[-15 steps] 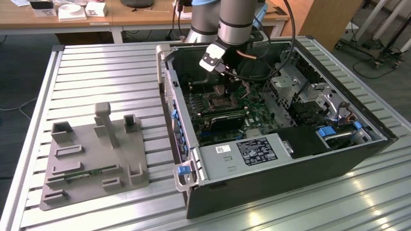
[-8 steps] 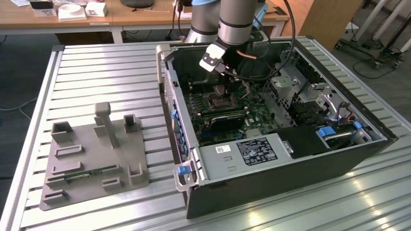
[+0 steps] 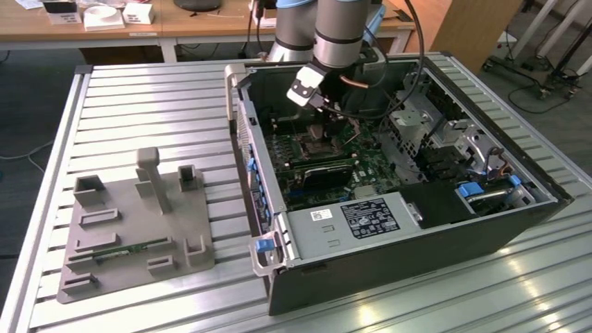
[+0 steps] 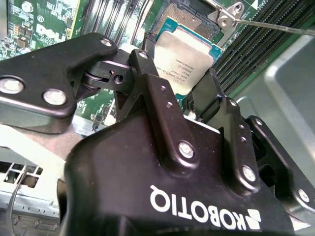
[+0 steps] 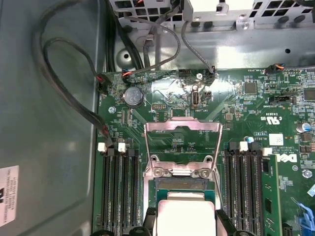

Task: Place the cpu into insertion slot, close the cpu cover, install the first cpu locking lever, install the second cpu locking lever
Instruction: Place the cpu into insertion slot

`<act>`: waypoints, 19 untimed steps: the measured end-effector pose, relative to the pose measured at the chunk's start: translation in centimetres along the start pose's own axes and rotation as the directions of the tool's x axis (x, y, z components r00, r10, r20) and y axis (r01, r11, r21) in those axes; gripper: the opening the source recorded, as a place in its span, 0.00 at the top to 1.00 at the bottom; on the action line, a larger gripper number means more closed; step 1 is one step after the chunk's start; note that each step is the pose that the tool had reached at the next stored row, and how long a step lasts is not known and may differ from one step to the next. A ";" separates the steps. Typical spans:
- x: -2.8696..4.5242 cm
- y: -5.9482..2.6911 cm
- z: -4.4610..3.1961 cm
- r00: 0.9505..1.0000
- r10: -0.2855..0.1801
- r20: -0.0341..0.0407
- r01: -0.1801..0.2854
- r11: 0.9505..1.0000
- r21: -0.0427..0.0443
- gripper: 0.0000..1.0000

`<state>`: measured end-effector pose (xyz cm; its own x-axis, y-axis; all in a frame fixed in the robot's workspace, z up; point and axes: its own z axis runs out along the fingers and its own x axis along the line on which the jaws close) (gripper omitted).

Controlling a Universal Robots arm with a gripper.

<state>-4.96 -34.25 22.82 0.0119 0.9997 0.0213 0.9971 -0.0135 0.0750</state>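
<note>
My gripper [image 4: 179, 73] is shut on the cpu [image 4: 183, 53], a flat square chip with a silvery top, held by two opposite edges between the black fingers [image 4: 147, 69]. The cpu [image 5: 186, 216] hangs just over the edge of the insertion slot [image 5: 179, 184], a dark square socket on the green board. The cpu cover [image 5: 182, 145], a thin metal frame, stands flipped open beyond the socket. A thin metal lever rod [image 4: 275, 25] runs past the cover's hinge. In the exterior view, my gripper [image 3: 319, 128] reaches down into the open computer case over the insertion slot [image 3: 310, 147].
Long black memory slots [image 5: 120, 191] flank the socket on both sides. Cables [image 5: 74, 98] loop along the case wall. Drive cages [image 3: 434, 132] and a power supply [image 3: 361, 218] crowd the case. A grey fixture block [image 3: 138, 222] sits on the slatted table at the exterior view's left.
</note>
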 end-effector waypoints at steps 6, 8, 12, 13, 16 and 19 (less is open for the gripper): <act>-0.02 -0.09 1.09 1.000 0.000 0.000 0.000 1.000 0.001 0.46; 0.00 -0.15 1.47 1.000 0.000 0.000 0.000 1.000 0.001 0.46; 0.03 -0.19 1.98 1.000 0.000 0.000 0.000 1.000 0.001 0.46; 0.03 -0.20 2.09 1.000 -0.001 0.000 0.001 1.000 0.001 0.46; 0.03 -0.22 2.34 1.000 -0.001 0.000 0.001 1.000 0.001 0.46; 0.04 -0.24 2.59 1.000 -0.001 0.000 0.001 1.000 0.001 0.46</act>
<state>-5.00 -34.16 20.22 0.0111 0.9997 0.0213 0.9971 -0.0126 0.0744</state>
